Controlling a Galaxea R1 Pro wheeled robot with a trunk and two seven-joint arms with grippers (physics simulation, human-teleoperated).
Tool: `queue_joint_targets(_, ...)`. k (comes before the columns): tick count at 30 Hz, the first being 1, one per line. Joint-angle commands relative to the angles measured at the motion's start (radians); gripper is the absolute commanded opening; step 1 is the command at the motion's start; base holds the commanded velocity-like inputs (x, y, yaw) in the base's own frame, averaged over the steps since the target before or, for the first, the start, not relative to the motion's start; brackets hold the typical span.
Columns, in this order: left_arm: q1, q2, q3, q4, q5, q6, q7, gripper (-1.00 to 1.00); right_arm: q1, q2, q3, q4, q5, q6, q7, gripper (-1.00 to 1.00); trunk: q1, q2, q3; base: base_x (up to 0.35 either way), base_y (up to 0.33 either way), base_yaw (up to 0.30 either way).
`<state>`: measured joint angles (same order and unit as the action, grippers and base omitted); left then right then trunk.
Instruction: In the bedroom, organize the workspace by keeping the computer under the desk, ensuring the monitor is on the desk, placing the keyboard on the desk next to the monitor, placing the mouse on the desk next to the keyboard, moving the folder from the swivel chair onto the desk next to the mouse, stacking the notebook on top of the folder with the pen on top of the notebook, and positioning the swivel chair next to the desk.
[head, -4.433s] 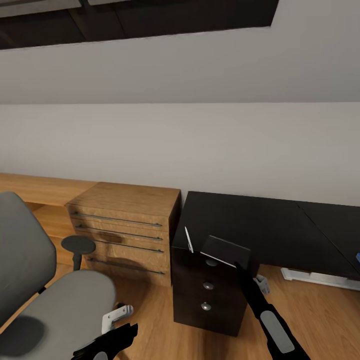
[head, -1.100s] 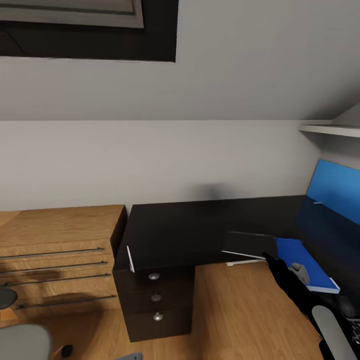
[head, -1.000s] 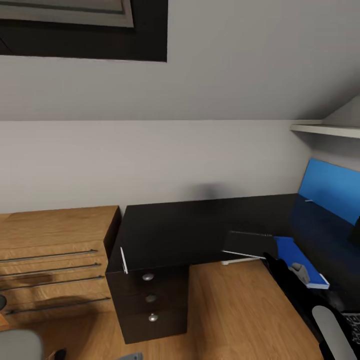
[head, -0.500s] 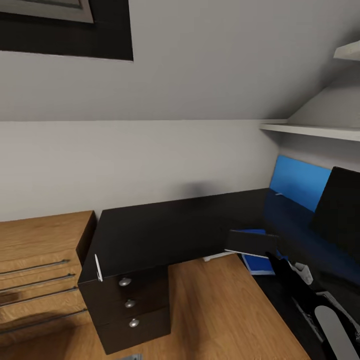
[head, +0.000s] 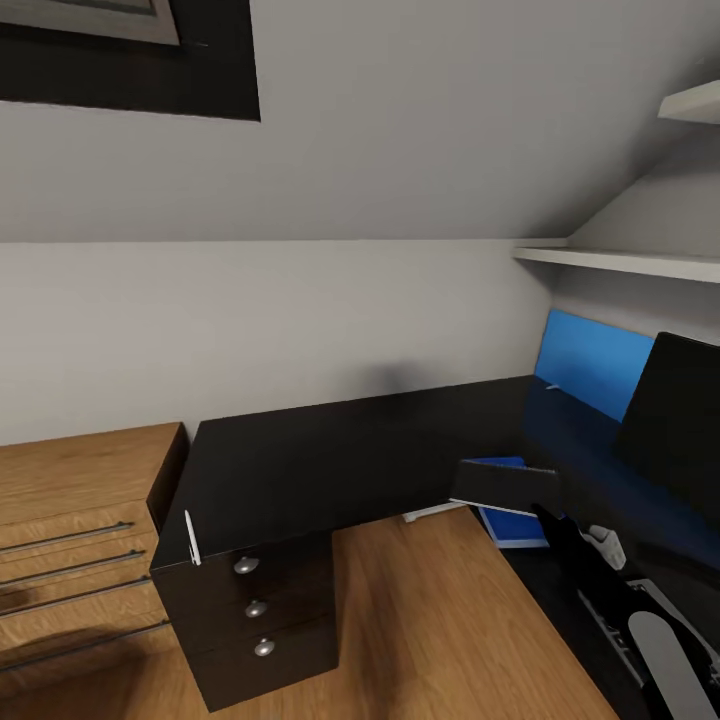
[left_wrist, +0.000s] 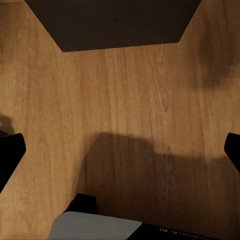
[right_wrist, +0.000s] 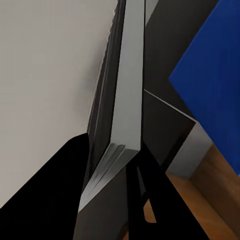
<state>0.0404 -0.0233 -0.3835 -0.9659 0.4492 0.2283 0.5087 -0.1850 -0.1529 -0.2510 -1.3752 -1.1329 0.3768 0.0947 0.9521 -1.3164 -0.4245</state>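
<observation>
- Right gripper (head: 545, 510) clamped on the notebook (head: 503, 485), held level above the desk (head: 330, 460) edge, partly over the blue folder (head: 512, 525).
- Pen (head: 192, 538) lies at the desk corner above the drawer unit (head: 255, 620).
- Monitor (head: 672, 425) stands on the desk at right.
- Left gripper (left_wrist: 120, 150) jaws spread wide above the wood floor (left_wrist: 125, 95).

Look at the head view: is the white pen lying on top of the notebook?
No: the pen lies at the desk's corner above the drawers, far from the notebook held by the right gripper.
</observation>
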Motion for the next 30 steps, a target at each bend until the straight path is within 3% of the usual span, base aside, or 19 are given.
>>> queue_joint_targets(1,0.0,0.0,-0.002,-0.002,0.006,0.003,0.007,1.0,-0.001,0.001,-0.002,0.0,-0.004,0.004,0.001,-1.0,0.0,-0.001,-0.001,0.0,0.0,-0.002)
queue_joint_targets(6,0.001,0.0,-0.002,-0.001,0.006,0.003,0.006,1.0,-0.001,0.012,0.0,0.004,-0.001,-0.07,-0.001,-1.0,0.0,-0.001,-0.001,0.0,0.0,0.0)
queue_joint_targets(10,0.0,0.0,-0.002,-0.001,0.006,0.003,0.006,1.0,-0.001,0.038,0.003,0.004,-0.002,-0.199,-0.023,-1.0,0.0,-0.001,-0.001,0.0,0.0,0.0)
queue_joint_targets(14,0.0,0.0,-0.003,0.0,0.006,0.004,0.006,1.0,-0.001,0.079,0.009,0.006,-0.004,-0.349,-0.089,-1.0,0.0,-0.001,-0.001,0.0,0.0,0.0)
queue_joint_targets(16,0.0,0.0,-0.003,0.0,0.006,0.004,0.006,1.0,-0.001,0.097,0.012,0.009,-0.004,-0.387,-0.111,-1.0,0.0,-0.001,-0.001,0.0,0.0,0.0)
queue_joint_targets(23,0.0,0.0,-0.004,0.0,0.007,0.003,0.005,1.0,-0.001,0.157,0.016,0.012,-0.003,-0.479,-0.132,-1.0,0.0,-0.001,-0.001,0.0,0.0,0.0)
queue_joint_targets(28,0.0,0.0,-0.004,0.001,0.007,0.004,0.005,1.0,-0.001,0.172,0.022,0.014,-0.002,-0.5,-0.138,-1.0,0.0,-0.001,-0.001,0.0,0.0,0.0)
queue_joint_targets(30,0.0,0.0,-0.005,0.001,0.007,0.003,0.005,1.0,-0.001,0.176,0.064,0.012,0.007,-0.506,-0.14,-1.0,0.0,-0.001,-0.001,0.0,0.0,0.0)
